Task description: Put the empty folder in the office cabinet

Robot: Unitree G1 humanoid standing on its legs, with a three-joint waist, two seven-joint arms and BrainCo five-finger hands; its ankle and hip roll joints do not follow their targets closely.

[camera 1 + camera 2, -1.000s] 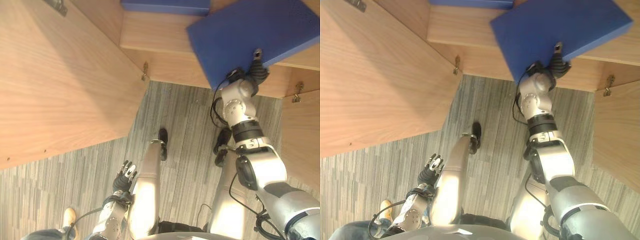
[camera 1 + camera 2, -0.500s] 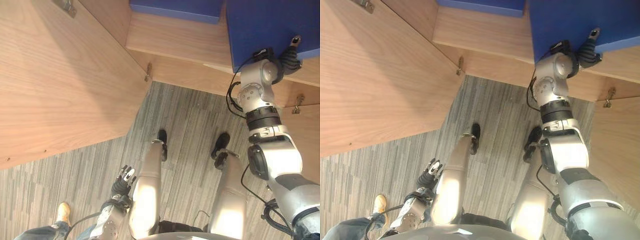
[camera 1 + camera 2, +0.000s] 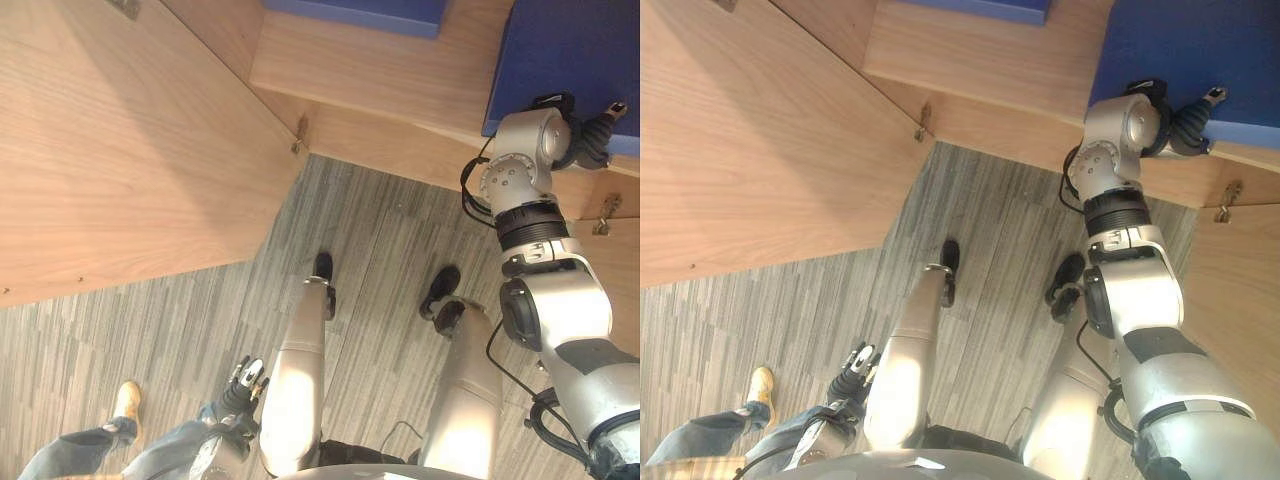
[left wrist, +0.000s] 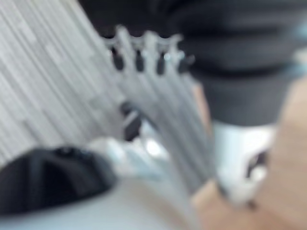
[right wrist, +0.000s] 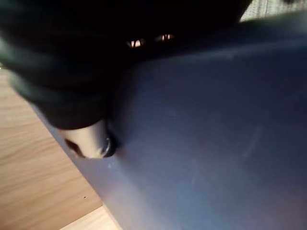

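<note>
Fingers [image 3: 598, 135] pinch blue folder [image 3: 570, 60] flat over cabinet shelf [image 3: 380, 70].

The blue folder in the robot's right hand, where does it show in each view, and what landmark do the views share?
Left eye view: blue folder at upper right, above the right hand.
Right eye view: upper right again.
Left wrist view: not in it.
Right wrist view: fills most of the picture.
Shared landmark: brass hinge on the open cabinet door.
</note>
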